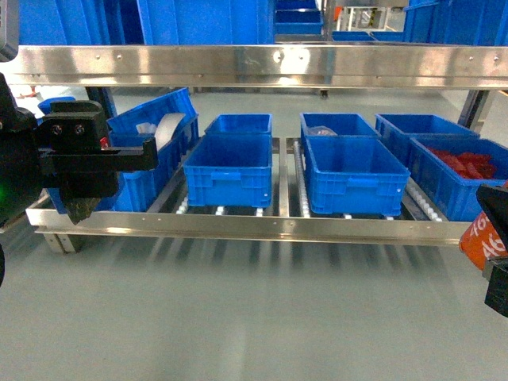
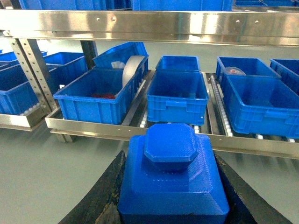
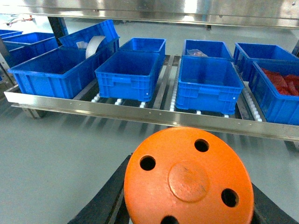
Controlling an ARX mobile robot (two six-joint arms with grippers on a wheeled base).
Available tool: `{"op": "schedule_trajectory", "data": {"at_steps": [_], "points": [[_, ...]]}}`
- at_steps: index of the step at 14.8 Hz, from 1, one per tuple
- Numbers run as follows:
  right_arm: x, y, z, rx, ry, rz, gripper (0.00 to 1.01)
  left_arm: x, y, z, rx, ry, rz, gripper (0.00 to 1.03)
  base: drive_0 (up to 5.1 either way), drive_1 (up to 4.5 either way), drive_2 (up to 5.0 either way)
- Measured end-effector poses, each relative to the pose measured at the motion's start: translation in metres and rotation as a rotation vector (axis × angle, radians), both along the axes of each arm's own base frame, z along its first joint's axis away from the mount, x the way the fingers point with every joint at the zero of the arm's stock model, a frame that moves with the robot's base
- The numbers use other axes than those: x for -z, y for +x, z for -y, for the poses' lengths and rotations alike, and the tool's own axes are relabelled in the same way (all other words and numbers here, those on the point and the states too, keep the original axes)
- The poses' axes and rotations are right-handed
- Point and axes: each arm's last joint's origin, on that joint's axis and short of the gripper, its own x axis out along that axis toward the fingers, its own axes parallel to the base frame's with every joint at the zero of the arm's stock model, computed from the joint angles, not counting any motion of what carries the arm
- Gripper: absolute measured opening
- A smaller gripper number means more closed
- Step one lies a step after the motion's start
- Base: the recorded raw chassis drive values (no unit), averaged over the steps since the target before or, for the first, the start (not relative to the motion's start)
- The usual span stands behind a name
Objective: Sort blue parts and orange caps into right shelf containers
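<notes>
A low steel roller shelf (image 1: 238,226) stands on a grey floor, carrying a row of blue plastic crates (image 1: 229,170) set side by side, with more crates behind them in a second row. No writing can be read on the orange cap (image 1: 482,238) at the far right edge of the head view, which is partly cut off by the frame. That cap sits clenched in the right gripper (image 3: 187,205), near the floor in front of the shelf's right end; in the right wrist view its flat orange top (image 3: 188,179) fills the foreground, with four small round holes around a raised centre disc, and the dark jaws press against it on the left and right. The left gripper (image 2: 173,200) grasps a blue part (image 2: 173,184), a stepped blocky piece with an octagonal knob on top, the dark jaws tight against both flanks; it is held out in front of the shelf, facing the left crates. In the head view the left arm (image 1: 67,159) is a black mass at the left edge, in front of the leftmost crate. A roll of pale tape (image 1: 168,129) leans in the tilted crate (image 1: 155,111) behind it. The rightmost crate (image 1: 460,178) holds red pieces (image 1: 467,164)
</notes>
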Motion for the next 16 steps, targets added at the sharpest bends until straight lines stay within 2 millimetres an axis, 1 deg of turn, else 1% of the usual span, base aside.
{"op": "schedule_trajectory", "data": {"at_steps": [16], "points": [[0.0, 0.0, 0.0, 0.0, 0.0, 0.0, 0.44, 0.0, 0.0, 0.0, 0.0, 0.0, 0.0, 0.4, -1.7, -1.69, -1.7]]}}
